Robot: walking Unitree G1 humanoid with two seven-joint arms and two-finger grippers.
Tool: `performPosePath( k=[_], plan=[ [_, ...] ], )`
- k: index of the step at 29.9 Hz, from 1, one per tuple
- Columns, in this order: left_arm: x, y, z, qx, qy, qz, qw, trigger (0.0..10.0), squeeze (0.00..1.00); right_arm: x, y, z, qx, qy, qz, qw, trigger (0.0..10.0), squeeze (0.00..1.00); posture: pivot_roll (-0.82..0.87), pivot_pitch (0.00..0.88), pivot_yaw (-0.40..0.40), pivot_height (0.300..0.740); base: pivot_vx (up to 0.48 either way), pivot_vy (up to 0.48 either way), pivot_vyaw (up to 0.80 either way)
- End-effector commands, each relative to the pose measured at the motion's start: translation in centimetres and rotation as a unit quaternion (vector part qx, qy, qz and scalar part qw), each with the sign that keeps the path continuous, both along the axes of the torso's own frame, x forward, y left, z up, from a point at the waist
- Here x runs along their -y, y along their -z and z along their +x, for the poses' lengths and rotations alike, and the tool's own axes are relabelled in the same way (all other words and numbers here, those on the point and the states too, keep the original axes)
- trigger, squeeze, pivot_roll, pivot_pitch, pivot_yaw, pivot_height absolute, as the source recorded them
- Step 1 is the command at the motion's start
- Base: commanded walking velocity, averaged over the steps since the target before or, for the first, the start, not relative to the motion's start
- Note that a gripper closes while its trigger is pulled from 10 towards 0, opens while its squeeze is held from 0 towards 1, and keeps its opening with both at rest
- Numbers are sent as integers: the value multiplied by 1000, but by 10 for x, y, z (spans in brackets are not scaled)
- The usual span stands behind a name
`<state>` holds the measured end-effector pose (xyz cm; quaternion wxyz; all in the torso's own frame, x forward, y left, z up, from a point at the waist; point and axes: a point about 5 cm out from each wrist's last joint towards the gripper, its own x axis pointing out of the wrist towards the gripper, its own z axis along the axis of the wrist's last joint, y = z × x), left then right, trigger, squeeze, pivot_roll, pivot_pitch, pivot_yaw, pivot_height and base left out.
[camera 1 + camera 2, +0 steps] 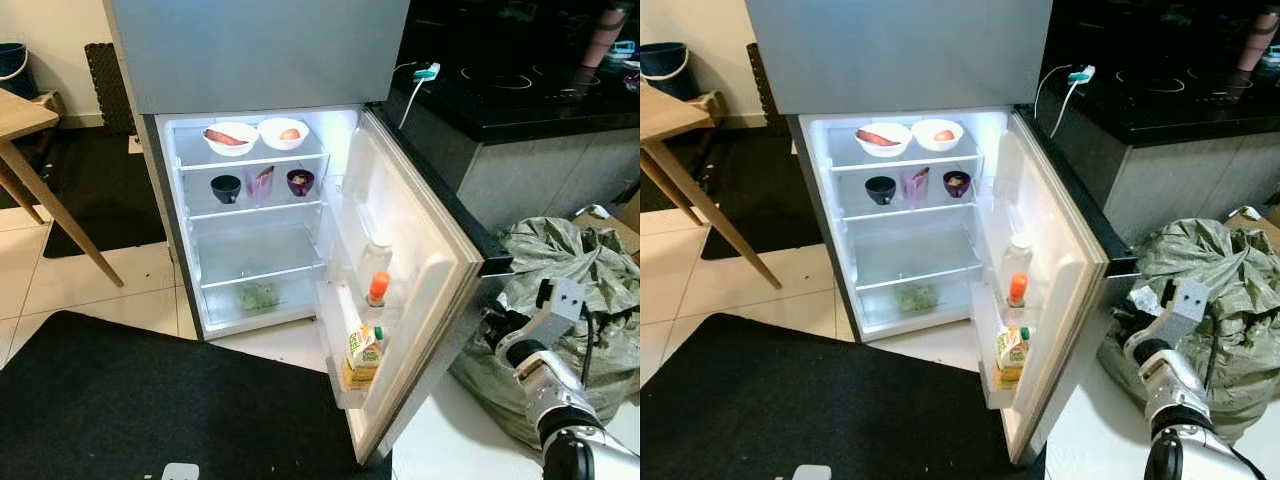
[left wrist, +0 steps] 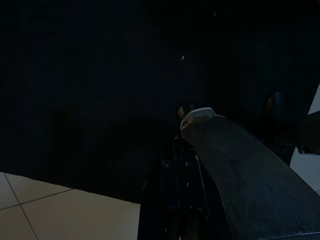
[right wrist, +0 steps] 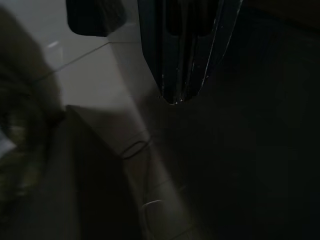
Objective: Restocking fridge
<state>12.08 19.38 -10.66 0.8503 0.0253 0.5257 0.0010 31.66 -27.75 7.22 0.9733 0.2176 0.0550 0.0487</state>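
The fridge (image 1: 260, 60) stands with its lower door (image 1: 420, 270) swung wide to the right. Its top shelf carries two white bowls (image 1: 230, 137), and the shelf below holds two dark bowls (image 1: 226, 187) with a purple packet (image 1: 262, 183) between them. Greens (image 1: 259, 296) lie at the bottom. In the door rack stand a clear bottle (image 1: 374, 258), an orange-capped bottle (image 1: 378, 292) and a juice carton (image 1: 364, 357). My right arm (image 1: 545, 345) reaches behind the door's outer side. In the right wrist view my right gripper (image 3: 175, 99) is shut and empty over the floor. My left gripper (image 2: 181, 150) hangs idle, shut, in the dark.
A grey-green bag (image 1: 580, 270) sits beside the door at the right. Behind it a black counter (image 1: 520, 90) carries a white charger (image 1: 427, 72). A wooden table (image 1: 20, 120) stands at the left. A black mat (image 1: 120, 400) covers the floor in front.
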Motion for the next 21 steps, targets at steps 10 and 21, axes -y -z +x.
performPosePath(
  k=[10,21],
  plan=[
    [2,5,-14,-29,5,-5,1000,10000,0,-122,-31,-28,146,-488,206,835,10000,0,-62,0,-48,740,0,0,0],
    [1,4,-12,-27,7,-4,1000,10000,0,-102,35,-16,-33,-304,4,952,10000,0,-65,0,-46,740,0,0,0]
  ],
)
